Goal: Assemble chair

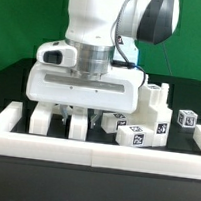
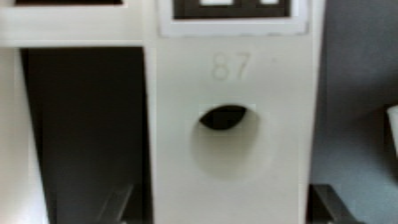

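Tool point(image 1: 75, 116) low among white chair parts point(image 1: 137, 120) on the black desk point(image 1: 7, 91).
Exterior view: the parts bear black-and-white tags and lie inside a white border wall point(image 1: 93, 150). Wrist view: a slab point(image 2: 231, 165) embossed "87", with a dark hole point(image 2: 222, 118), lies between the fingers point(image 2: 118, 206); whether they grip it cannot be told.

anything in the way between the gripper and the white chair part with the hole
Nothing visible does: the wrist view shows the white chair part lying directly before the gripper, with no other piece across it.
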Action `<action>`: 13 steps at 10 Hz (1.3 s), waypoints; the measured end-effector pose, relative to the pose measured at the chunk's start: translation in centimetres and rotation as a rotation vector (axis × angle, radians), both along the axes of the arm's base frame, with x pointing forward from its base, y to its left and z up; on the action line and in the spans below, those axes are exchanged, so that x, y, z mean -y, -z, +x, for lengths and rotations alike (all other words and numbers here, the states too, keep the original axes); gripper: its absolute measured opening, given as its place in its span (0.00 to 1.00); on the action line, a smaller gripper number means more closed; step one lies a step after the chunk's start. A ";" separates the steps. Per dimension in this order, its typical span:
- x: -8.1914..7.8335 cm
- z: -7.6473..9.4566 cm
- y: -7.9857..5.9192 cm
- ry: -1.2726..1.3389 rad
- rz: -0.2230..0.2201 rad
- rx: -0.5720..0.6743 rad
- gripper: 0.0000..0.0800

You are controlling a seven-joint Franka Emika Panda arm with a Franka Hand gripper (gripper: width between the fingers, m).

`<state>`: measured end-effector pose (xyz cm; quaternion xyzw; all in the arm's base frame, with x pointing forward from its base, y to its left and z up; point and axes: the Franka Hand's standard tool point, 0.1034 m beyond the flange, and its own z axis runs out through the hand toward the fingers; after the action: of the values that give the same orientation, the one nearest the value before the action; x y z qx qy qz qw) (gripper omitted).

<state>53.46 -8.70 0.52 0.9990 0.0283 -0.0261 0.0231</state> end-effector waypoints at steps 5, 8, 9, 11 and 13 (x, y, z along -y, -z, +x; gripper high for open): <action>0.0 0.0 0.0 0.000 0.000 0.000 0.36; 0.4 -0.1 -1.7 0.013 0.008 0.005 0.36; 0.5 -0.5 -2.3 0.020 0.015 0.002 0.36; 1.0 0.4 -4.8 0.036 0.032 0.002 0.36; 0.9 0.7 -5.7 0.039 0.035 0.017 0.36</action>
<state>54.13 -9.58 6.25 0.9998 0.0089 -0.0177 0.0054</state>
